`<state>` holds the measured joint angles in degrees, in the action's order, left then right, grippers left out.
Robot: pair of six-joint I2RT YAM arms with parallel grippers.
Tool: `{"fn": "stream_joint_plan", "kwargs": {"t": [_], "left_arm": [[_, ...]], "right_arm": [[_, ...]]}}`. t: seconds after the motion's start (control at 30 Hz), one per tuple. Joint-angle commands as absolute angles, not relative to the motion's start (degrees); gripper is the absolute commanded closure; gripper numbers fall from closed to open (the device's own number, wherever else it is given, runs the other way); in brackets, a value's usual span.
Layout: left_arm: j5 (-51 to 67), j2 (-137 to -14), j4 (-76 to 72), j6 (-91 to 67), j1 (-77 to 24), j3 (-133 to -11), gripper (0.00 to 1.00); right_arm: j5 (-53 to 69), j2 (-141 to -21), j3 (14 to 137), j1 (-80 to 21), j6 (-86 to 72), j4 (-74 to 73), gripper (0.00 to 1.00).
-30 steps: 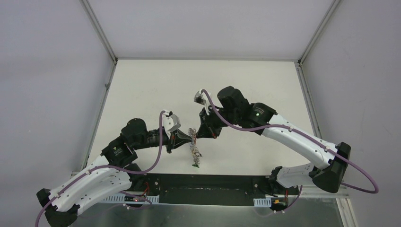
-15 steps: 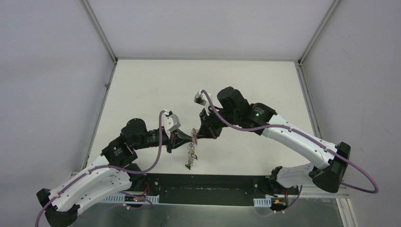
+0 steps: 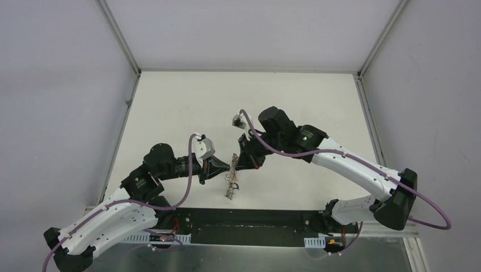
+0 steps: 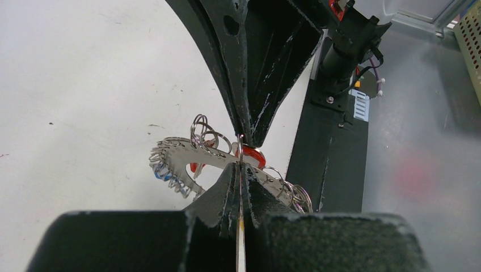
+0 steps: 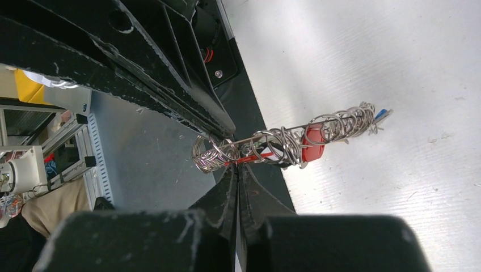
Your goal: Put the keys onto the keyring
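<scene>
White tabletop (image 3: 170,107) spreads beneath the black left gripper (image 3: 227,168), whose jaws are pressed together on the rim of the large light grey metal keyring (image 4: 184,154). The black right gripper (image 3: 236,163) meets it tip to tip, pinching the same rim from the opposite side. The keyring hangs below them, fringed with silver split rings (image 4: 199,126). A red oval plastic tag (image 4: 254,156) and a blue tag (image 4: 161,171) dangle from it.

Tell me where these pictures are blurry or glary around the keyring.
Top external: even light, sharp, but the keyring is tiny. Left wrist: keyring crisp, the left fingers in the foreground soft, the right side hazy. Right wrist: keyring sharp and edge-on, the table bright with sheen, the right fingers blurred.
</scene>
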<state>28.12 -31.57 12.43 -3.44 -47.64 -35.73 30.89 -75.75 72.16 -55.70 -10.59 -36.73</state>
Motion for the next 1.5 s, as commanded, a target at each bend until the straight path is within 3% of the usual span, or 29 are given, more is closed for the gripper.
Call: {"fn": "stream_joint_plan", "kwargs": {"t": [0.0,0.13,0.23,0.3,0.4,0.5,0.53,0.73,0.93,1.17,1.47], "left_arm": [[30.13,-30.16,5.28,-3.43,-47.78,-36.47,1.00],[30.15,-29.98,5.19,-3.49,-47.77,-36.32,1.00],[29.93,-29.71,5.20,-3.49,-47.76,-36.08,1.00],[29.82,-29.69,5.12,-3.44,-47.81,-35.88,1.00],[29.71,-29.75,4.71,-3.57,-47.81,-35.61,1.00],[29.75,-29.94,4.42,-3.60,-47.78,-35.59,1.00],[29.78,-29.93,4.40,-3.60,-47.78,-35.60,1.00],[30.33,-30.01,3.90,-3.14,-47.79,-35.54,1.00],[31.94,-29.72,3.03,-2.01,-47.79,-35.33,1.00],[33.69,-29.90,1.86,-1.67,-47.80,-35.25,1.00],[34.28,-29.88,1.24,-1.67,-47.73,-34.97,1.00]], "right_arm": [[31.15,-76.01,71.56,-55.46,-12.67,-34.22,1.00],[31.56,-75.09,71.33,-55.37,-12.57,-33.08,0.97],[31.47,-72.22,69.60,-55.37,-11.95,-30.37,0.71],[30.62,-69.38,67.77,-55.37,-11.26,-28.08,0.59],[29.49,-64.72,64.79,-55.39,-9.58,-24.29,0.47],[29.49,-59.81,60.22,-55.37,-9.58,-19.03,0.47],[27.90,-58.00,58.46,-55.37,-7.03,-17.07,0.36],[28.28,-47.56,47.97,-55.37,3.00,-3.58,0.20],[37.51,-48.43,45.72,-55.42,11.64,2.64,0.18],[44.73,-55.09,48.63,-55.38,13.80,4.29,0.54],[41.86,-57.39,48.03,-55.40,13.18,6.55,0.47]]}}
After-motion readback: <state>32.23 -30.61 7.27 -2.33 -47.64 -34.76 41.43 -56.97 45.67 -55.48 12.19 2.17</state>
